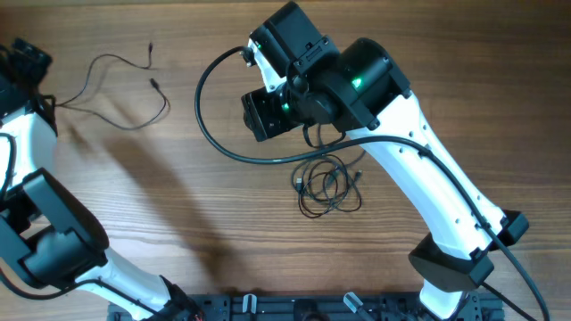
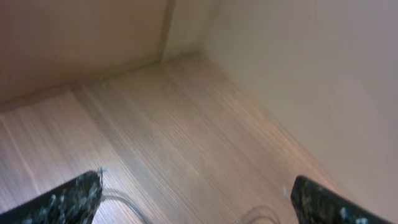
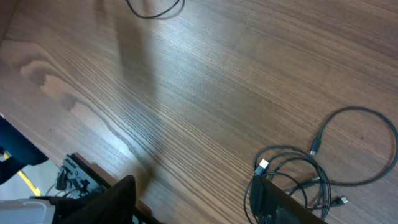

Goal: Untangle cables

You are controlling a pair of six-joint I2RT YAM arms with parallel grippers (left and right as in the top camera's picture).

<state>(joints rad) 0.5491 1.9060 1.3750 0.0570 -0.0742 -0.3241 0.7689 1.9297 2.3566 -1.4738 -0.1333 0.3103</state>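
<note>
Now the right pincer (image 3: 193, 183) is partly open, and nothing sits between its two dark fingers (image 3: 106, 202). One finger shows low on the left of the right wrist view and the other low on the right. The finger on the right lies in front of the near edge of the bundle of cables (image 3: 298, 158). I cannot tell if it touches the wires. The bundle is a small heap of thin black loops with little plugs at the ends. One big loop sticks out to the side. It lies flat on the brown wooden worktop (image 3: 205, 93).

From above, the bundle is near the middle of the worktop, just below the black head of the right arm (image 1: 428, 169). That head hides the pincer there. A thick black cord (image 1: 200, 107) curves out from the arm and passes close by the bundle.

The left pincer (image 2: 198, 180) is open wide. Its two fingers show in the bottom corners of the left wrist view, with a big gap between them. That view is blurred. Pale thin lines show low down between the fingers, but I cannot tell what they are.

A loose cable (image 1: 165, 107) lies well apart from the bundle, at the left side of the worktop, near the left arm (image 1: 27, 134). It is spread out in open curves, and one end runs toward the black end of that arm.
</note>
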